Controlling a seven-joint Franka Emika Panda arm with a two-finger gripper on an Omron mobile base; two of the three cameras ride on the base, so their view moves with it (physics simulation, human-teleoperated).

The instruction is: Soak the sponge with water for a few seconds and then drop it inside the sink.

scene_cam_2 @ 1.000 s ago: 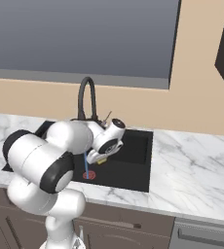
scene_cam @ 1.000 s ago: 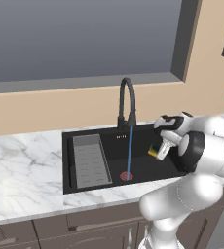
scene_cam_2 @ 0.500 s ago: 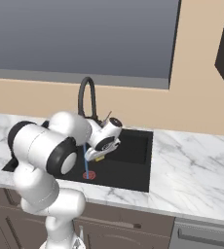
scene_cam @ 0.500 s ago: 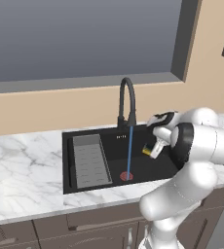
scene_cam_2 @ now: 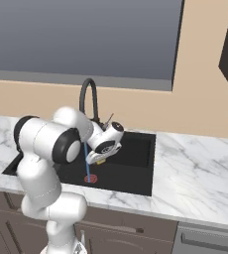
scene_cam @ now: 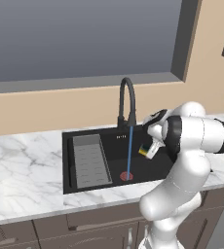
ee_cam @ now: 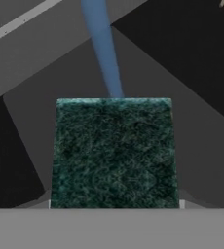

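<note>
Swung leftward toward the water since the earlier frames, gripper clenched on the sponge above the sink. Held just right of the blue stream, apart from it in the left base view, above the red drain. Dark green scrub face turned toward the hand camera, yellow layer behind; long axis tilted, running down and left from the fingers

I see my tool clamped on the sponge over the sink, just right of the water, stream falling from the faucet onto the red drain, marble desk around
</note>
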